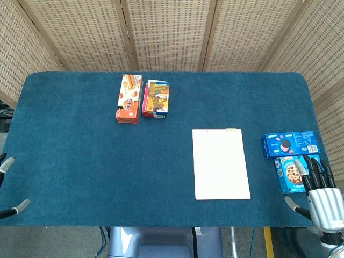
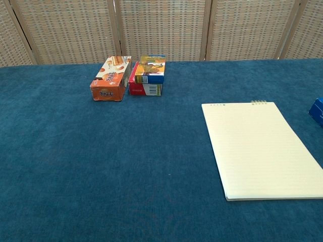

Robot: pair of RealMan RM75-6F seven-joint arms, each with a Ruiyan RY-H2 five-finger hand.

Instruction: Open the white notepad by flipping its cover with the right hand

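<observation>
The white notepad [image 1: 221, 163] lies flat on the blue table [image 1: 80, 161], right of the middle, with a small spiral binding at its far right corner. In the chest view the notepad [image 2: 260, 149] fills the right side and its top sheet looks pale and faintly lined. My right hand [image 1: 321, 188] is at the table's near right corner, to the right of the notepad and apart from it. Its fingers are stretched out over a cookie box and it holds nothing. Only two fingertips of my left hand [image 1: 6, 164] show at the left edge, spread apart and empty.
An orange snack box [image 1: 128, 98] and a red-and-blue box stack [image 1: 156, 99] stand at the far middle, also in the chest view as the orange box [image 2: 110, 79] and stack [image 2: 148, 75]. A blue Oreo box [image 1: 291, 144] and a cookie box [image 1: 292, 174] lie right of the notepad. Wicker screens stand behind.
</observation>
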